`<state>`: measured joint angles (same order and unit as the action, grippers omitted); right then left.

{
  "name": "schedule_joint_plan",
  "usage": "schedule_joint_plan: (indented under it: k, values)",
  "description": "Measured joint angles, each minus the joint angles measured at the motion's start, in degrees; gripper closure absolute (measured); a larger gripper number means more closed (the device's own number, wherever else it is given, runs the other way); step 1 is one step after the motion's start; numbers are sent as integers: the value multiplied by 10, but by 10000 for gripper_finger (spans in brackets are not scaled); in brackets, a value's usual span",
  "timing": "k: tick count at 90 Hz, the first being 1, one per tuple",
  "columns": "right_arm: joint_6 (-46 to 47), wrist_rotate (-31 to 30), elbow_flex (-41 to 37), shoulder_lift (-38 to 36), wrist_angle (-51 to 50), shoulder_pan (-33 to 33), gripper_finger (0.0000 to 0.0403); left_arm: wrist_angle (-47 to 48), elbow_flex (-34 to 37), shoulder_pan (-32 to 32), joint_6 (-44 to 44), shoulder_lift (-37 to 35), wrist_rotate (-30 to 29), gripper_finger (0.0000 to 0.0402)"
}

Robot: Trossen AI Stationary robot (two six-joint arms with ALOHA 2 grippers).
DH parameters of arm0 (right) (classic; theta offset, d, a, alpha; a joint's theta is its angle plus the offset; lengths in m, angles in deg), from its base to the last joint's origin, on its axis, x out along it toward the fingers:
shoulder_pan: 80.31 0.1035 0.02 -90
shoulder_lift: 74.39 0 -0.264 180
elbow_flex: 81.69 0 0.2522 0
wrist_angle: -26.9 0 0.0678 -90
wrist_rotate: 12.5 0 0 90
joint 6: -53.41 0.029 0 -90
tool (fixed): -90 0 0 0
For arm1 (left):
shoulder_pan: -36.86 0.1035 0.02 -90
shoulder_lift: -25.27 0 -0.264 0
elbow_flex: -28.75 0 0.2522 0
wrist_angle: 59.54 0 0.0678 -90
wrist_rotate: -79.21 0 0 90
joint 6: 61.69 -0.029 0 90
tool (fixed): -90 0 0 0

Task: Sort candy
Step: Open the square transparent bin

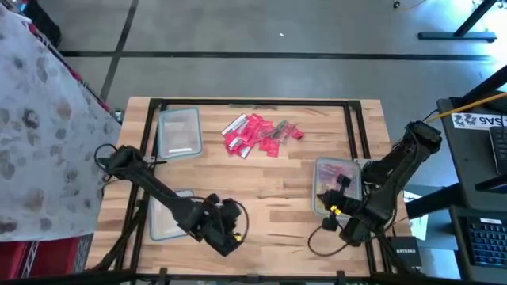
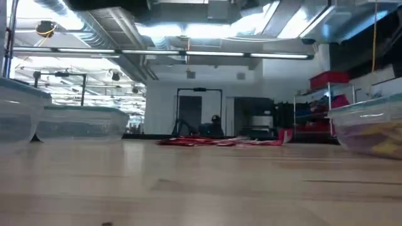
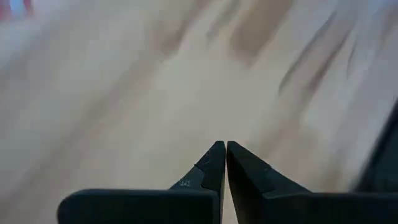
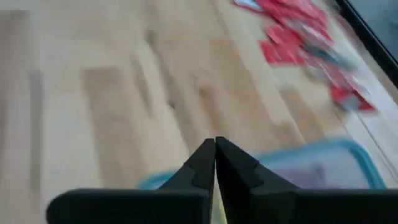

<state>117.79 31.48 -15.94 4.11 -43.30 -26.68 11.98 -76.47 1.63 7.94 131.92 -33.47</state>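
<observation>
Both pairs of jaws are pressed together with nothing visible between them — the left gripper (image 3: 225, 149) shows its two dark fingertips meeting over bare wood, and the right gripper (image 4: 215, 146) shows the same, its tips above the near rim of a clear tub.

The candy (image 1: 259, 133) lies in a loose heap of red and pink wrappers, with a few greyish pieces on its right side, at the far middle of the wooden table (image 1: 277, 198), close to the far edge. In the low view it is a thin red strip (image 2: 220, 141) across the boards.

Three clear tubs stand near the sides: one at the far left (image 1: 179, 131), one at the near left (image 1: 170, 215) just beside the left arm, and one at the right (image 1: 339, 184) holding some coloured pieces, close to the right edge and partly under the right arm.

The left gripper (image 1: 230, 229) sits low near the front edge, left of centre; the right gripper (image 1: 337, 207) is over the near end of the right tub. Between them and the heap the middle of the table is open wood — a broad stretch from the front edge to the candy.
</observation>
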Motion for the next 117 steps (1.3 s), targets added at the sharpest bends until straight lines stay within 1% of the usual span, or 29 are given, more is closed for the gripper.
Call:
schedule_joint_plan:
  k: [6,15,20,24,29,40,46,50,58,64,72,78,84,88,92,97,103,108,112,117]
  values:
    - [-41,-48,-3,2,61,0,403,70,0,-8,54,-12,53,402]
    - [-74,-109,-14,10,154,0,403,186,0,-27,151,-18,116,402]
    - [-86,-125,-20,16,202,-2,403,237,1,-40,200,-17,140,402]
    - [-105,-121,-24,22,230,-10,403,268,1,-51,235,-17,153,402]
    - [-131,-93,-29,29,256,-24,403,285,1,-63,270,-17,162,402]
    - [-187,-3,-34,46,300,-76,403,295,1,-85,336,-17,162,402]
    - [-231,43,-35,57,332,-106,403,287,10,-92,364,-17,161,402]
    - [-272,78,-35,66,368,-125,403,274,21,-95,368,-17,163,402]
    - [-365,170,-35,85,448,-162,403,263,50,-98,366,-16,163,402]
    - [-427,233,-35,104,516,-184,403,264,80,-99,381,-17,162,402]
    - [-480,304,-35,130,585,-208,403,254,126,-94,397,-16,162,402]
    - [-502,341,-35,147,619,-219,403,240,157,-88,399,-17,160,402]
    - [-509,355,-35,161,638,-227,403,215,185,-78,395,-21,153,402]
    - [-509,356,-35,167,642,-230,403,198,194,-73,385,-23,138,402]
    - [-509,356,-35,172,641,-230,403,180,195,-68,359,-23,107,402]
    - [-509,356,-35,174,636,-230,403,143,189,-63,312,-23,52,402]
    - [-509,355,-35,174,634,-229,403,82,170,-59,253,-18,-29,402]
    - [-509,355,-35,174,635,-229,403,49,157,-59,190,-15,-90,402]
    - [-509,355,-35,174,635,-229,403,20,145,-59,128,-12,-128,402]
    - [-509,355,-35,174,638,-229,403,-39,129,-60,45,-13,-171,402]
